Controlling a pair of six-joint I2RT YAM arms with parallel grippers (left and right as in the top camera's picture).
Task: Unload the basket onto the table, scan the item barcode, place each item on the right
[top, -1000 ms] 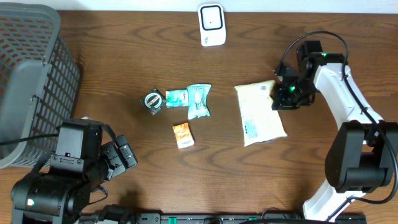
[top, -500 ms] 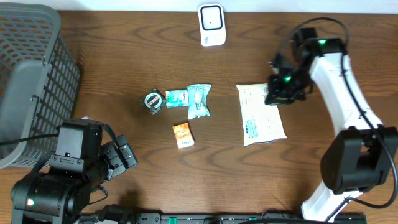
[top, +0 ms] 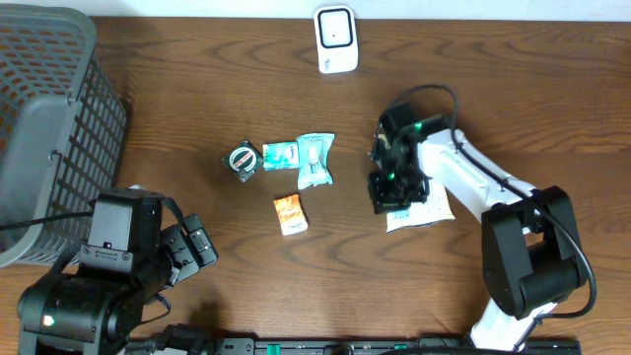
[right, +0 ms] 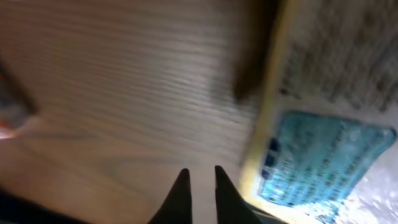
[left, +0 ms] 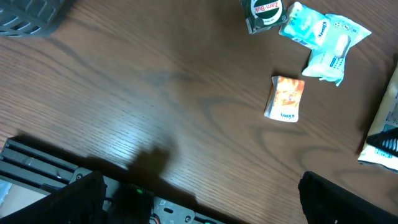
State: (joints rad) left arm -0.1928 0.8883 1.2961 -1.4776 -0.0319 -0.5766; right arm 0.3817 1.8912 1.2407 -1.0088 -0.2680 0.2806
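Note:
The item, a flat cream packet [top: 435, 208] with a blue printed label [right: 323, 163], lies right of the table's centre, mostly covered by my right arm. My right gripper [top: 383, 200] hangs at the packet's left edge. In the right wrist view its fingertips [right: 199, 177] stand shut over bare wood just left of the packet [right: 348, 62], with nothing between them. A white scanner [top: 335, 39] stands at the back centre. My left gripper [left: 199, 208] is wide open and empty near the front left edge.
A square dark green box, two teal packets [top: 306, 158] and an orange sachet [top: 290, 213] lie mid-table, also in the left wrist view as box [left: 264, 9], teal packets [left: 326, 40] and sachet [left: 286, 98]. A grey basket [top: 49, 128] fills the far left.
My right arm has swung from the packet's far right edge across it to its left edge, toward the front. The packet and the left arm have not moved.

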